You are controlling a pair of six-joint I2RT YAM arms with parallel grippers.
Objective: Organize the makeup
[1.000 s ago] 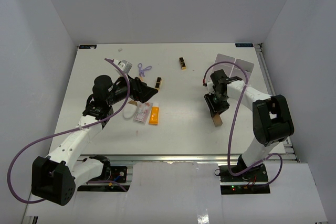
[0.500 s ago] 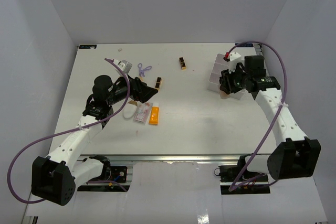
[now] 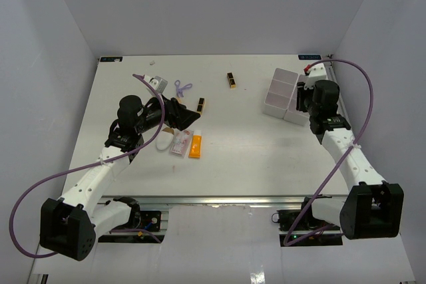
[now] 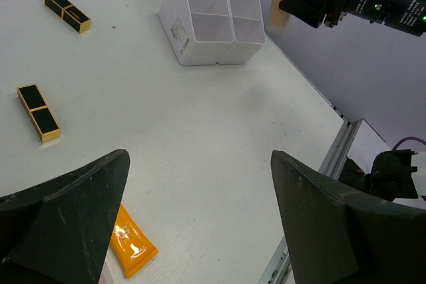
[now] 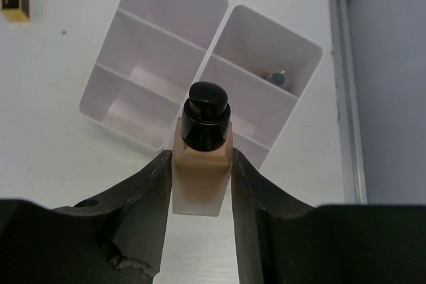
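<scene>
1. Far left: a small bottle (image 3: 156, 82) lies on the table (image 3: 239, 157). Just to its right lies the purple looped tool (image 3: 181, 87).
2. Near left: the white oval (image 3: 164, 143), the pink packet (image 3: 178, 144) and the orange tube (image 3: 195, 145) lie side by side in a row. The packet and the tube are touching or almost touching.
3. The left gripper (image 3: 183, 116) hovers above this group. Its fingers are spread wide and grasp nothing; bare table shows between them in the left wrist view.
4. One lipstick tube (image 3: 200, 104) lies just right of the left gripper. A second lipstick tube (image 3: 231, 80) lies farther back, near the centre of the table, well apart from the first.
5. Far right: the white tray (image 3: 280, 83) stands at an angle to the table edge. A small dark-topped item (image 5: 278, 78) lies in its right half; which compartment cannot be told.
6. The right gripper (image 5: 200, 154) is over the near right side of the tray. Its fingers clamp the two flat sides of the beige bottle (image 5: 201, 184), which is clear of the table. The black cap points up.
</scene>
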